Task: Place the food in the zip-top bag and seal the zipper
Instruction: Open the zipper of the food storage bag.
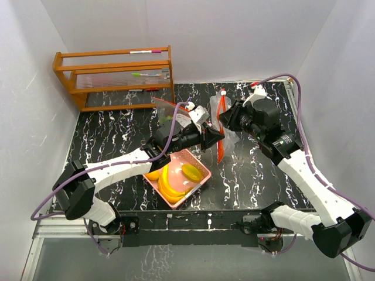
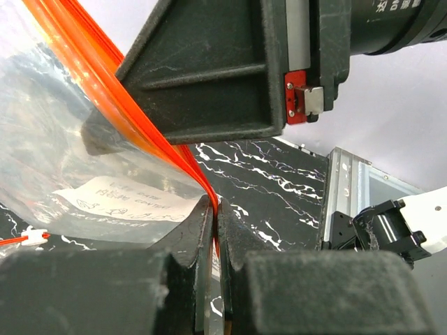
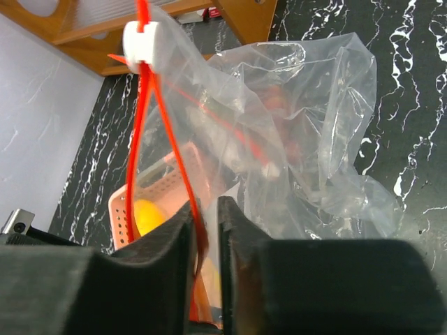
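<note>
Zip-top bag rim [image 2: 170, 148] inside left end effector [image 2: 215, 211]

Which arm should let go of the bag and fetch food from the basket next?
Probably left: the left gripper is nearest the pink basket holding the bananas. The right gripper sits beyond the zipper, pinching it, and can hold it up.

The top camera hangs high above the zip-top bag [image 1: 229, 136], looking steeply down on it. Both wrist cameras sit right against the bag, facing it from opposite sides; all three share its orange zipper [image 1: 220, 148].
</note>
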Robot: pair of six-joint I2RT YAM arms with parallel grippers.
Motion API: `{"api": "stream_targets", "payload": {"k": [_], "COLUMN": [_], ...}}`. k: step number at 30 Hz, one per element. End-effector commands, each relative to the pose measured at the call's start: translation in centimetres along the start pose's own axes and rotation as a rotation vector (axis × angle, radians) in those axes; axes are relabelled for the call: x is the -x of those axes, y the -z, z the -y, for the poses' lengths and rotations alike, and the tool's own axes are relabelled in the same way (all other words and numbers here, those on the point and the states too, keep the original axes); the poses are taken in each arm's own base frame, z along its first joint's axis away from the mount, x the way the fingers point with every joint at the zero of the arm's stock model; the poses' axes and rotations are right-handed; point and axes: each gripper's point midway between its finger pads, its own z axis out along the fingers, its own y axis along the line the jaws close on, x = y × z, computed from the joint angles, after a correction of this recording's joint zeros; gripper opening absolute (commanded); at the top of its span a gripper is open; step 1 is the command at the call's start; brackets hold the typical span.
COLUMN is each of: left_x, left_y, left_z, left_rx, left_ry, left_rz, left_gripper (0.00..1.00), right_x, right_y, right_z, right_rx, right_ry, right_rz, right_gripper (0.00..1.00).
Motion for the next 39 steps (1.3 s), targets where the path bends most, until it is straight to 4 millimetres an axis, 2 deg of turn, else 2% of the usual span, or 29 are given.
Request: {"api": "stream_targets", "payload": {"k": [1,5,6,7,10,15,19,24,28,32,35,39], "left_x": [3.1,2.7,2.6,2.6,2.7,4.2,5.3,6.0,6.4,5.4,4.9,4.3], "left_y": [0.2,0.8,1.0,1.3,1.7,1.5,0.8,-0.2,-1.1,-2.0,-1.9,-1.8], "left_z": [1.1,0.1,-0.2,-0.6,-1.1,0.1,0.8,0.3,0.3,-0.1,-0.6,-1.0], "left_rx": [-0.04,0.019,0.041,0.064,0.096,0.034,-0.004,0.016,0.008,0.013,0.034,0.053], "left_ry": [-0.024,-0.034,-0.034,-0.034,-0.039,-0.068,-0.076,-0.077,-0.046,-0.022,-0.018,-0.014], "left_rz": [0.085,0.075,0.074,0.076,0.086,0.108,0.132,0.138,0.151,0.118,0.118,0.11], "left_gripper": [0.0,0.0,0.04,0.16,0.28,0.81,0.96,0.94,0.85,0.8,0.78,0.69], "right_x": [3.0,2.4,2.3,2.3,2.2,2.3,2.2,1.7,1.4,1.4,1.7,2.0], "right_y": [1.0,2.0,2.3,2.7,3.6,4.2,4.1,4.1,4.1,4.3,4.8,5.3], "right_z": [-0.1,1.5,1.9,2.2,2.3,1.3,0.6,0.0,0.1,-0.4,-0.5,-0.7], "right_rx": [-0.058,-0.137,-0.154,-0.165,-0.165,-0.11,-0.07,-0.032,-0.028,-0.007,-0.006,-0.003], "right_ry": [0.005,0.028,0.037,0.047,0.075,0.102,0.116,0.129,0.128,0.125,0.125,0.127], "right_rz": [0.107,0.101,0.098,0.099,0.099,0.1,0.089,0.066,0.058,0.058,0.068,0.076], "right_gripper": [0.1,0.08,0.08,0.08,0.08,0.08,0.08,0.08,0.08,0.08,0.08,0.08]}}
